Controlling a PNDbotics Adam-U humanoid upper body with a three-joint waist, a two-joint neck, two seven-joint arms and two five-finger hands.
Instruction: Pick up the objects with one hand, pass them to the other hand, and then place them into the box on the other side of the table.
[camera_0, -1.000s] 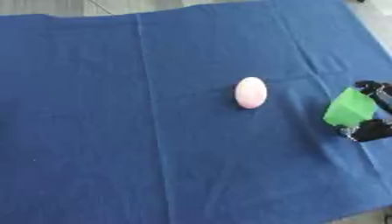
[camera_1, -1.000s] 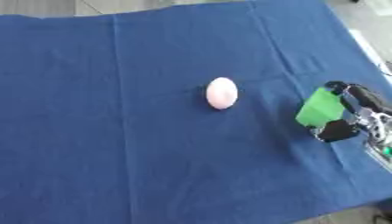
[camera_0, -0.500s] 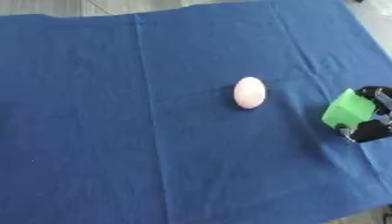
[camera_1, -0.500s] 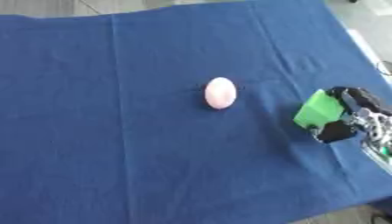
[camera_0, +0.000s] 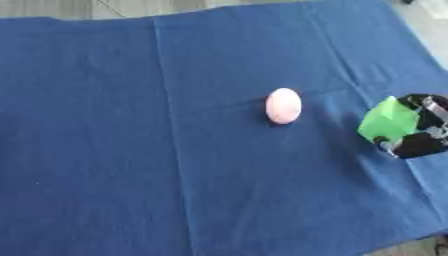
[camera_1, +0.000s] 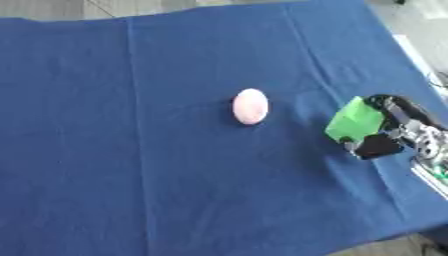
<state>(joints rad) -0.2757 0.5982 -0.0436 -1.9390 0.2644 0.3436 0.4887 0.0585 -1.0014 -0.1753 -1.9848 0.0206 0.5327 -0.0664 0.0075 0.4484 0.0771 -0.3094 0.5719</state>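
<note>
blue cloth (camera_0: 131, 150) spread over the whole table, creased in straight fold lines. near the middle of the frame, slightly right of centre, a pale pink round ball (camera_1: 250, 106), smooth, lying alone on the cloth, touched by nothing. well apart from it, at the right edge and about mid-height, a bright green blocky object (camera_1: 354, 120) with flat faces, tilted. held in the right hand (camera_1: 398, 131), black with silver parts, reaching in from the right edge. dark fingers (camera_1: 395, 106) curled over the green object's upper right side, thumb (camera_1: 376, 146) pressed against its lower edge, so pinched between them. left hand nowhere in frame.
</note>
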